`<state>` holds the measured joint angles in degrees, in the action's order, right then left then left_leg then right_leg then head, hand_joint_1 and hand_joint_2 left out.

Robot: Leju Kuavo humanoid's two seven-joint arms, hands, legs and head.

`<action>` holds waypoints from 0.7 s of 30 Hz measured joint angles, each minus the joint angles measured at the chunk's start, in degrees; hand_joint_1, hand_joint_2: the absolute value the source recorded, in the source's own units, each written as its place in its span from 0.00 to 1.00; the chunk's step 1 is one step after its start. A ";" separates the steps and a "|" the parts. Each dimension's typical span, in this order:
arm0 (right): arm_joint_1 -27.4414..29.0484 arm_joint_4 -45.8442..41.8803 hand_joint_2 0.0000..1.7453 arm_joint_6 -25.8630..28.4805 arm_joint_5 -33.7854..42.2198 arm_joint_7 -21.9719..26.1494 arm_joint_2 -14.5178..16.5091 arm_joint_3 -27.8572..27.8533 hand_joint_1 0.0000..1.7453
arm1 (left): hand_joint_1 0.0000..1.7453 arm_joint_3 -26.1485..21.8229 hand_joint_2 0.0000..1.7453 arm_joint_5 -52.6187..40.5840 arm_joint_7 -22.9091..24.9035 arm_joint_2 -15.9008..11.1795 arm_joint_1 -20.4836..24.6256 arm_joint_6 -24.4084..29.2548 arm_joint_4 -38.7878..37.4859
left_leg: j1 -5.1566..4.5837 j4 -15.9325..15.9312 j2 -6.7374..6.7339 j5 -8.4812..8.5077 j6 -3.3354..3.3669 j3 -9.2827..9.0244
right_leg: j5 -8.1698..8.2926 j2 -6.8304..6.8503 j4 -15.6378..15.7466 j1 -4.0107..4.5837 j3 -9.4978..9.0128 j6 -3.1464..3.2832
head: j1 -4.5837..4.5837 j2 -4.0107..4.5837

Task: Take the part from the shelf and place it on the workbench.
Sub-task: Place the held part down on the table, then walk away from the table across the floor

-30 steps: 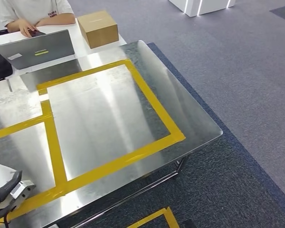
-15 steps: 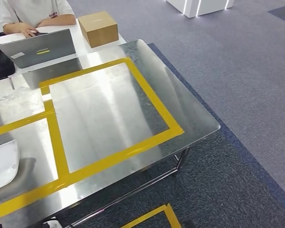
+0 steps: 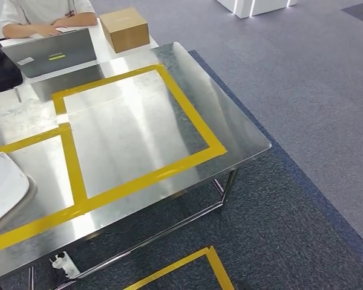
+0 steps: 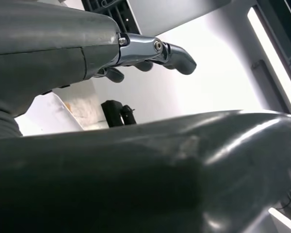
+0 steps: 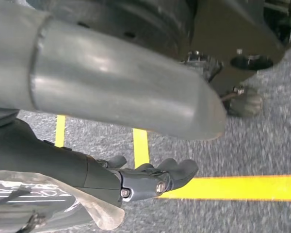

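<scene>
1. The white part (image 3: 3,184) lies on the steel workbench (image 3: 244,142), inside the left taped area.
2. It is not about to slide off.
3. Left hand (image 4: 100,53) and right hand (image 5: 137,182) hold nothing, fingers loosely extended.

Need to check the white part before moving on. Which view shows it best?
The head view: the white part lies on the workbench at the picture's left edge, cut off. The left wrist view shows a whitish surface I cannot identify; the right wrist view shows carpet.
</scene>
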<state>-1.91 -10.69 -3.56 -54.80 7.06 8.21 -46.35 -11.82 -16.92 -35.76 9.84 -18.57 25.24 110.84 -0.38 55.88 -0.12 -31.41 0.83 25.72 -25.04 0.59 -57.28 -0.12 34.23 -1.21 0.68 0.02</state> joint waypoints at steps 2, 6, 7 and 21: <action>0.02 0.00 0.00 0.00 -0.06 -0.01 0.05 -0.09 0.00 | 0.00 -0.02 0.00 0.06 0.09 0.32 -0.01 -0.10 -0.01 | -0.02 -0.37 -0.08 1.09 0.66 0.61 | 0.44 -0.06 0.09 -0.15 0.30 -0.78 | -0.10 0.00; 0.04 0.00 0.00 -0.02 -0.22 -0.06 0.07 -0.24 0.00 | 0.00 -0.07 0.00 0.16 1.02 1.10 -0.07 -0.73 -0.15 | 0.35 -0.89 -0.33 3.86 1.92 3.31 | -8.34 -0.47 -8.61 -0.39 3.60 -1.80 | 0.18 0.00; 0.04 0.00 0.00 -0.02 -0.26 -0.08 0.07 -0.31 0.00 | 0.00 -0.08 0.00 0.09 1.27 1.28 -0.13 -0.92 -0.30 | 0.34 -0.81 -0.35 4.50 1.93 4.18 | -10.29 -0.49 -12.23 -0.48 4.31 -2.03 | 0.19 0.00; -0.20 -0.02 0.00 -0.01 -0.74 -0.23 0.11 -0.64 0.00 | 0.00 -0.57 0.00 -1.07 2.66 2.16 -0.39 -1.91 -2.02 | 0.82 9.95 -0.23 -0.05 -1.93 12.46 | -4.55 -0.06 2.09 -0.79 -6.11 0.81 | 0.11 0.00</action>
<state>-2.11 -10.71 -3.57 -55.53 6.82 8.33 -46.99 -12.39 -17.99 -33.10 11.99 -18.97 23.33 108.81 0.44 65.83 -0.35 -31.45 -1.11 38.18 -29.59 0.54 -55.19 -0.91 28.12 -0.40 0.80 0.02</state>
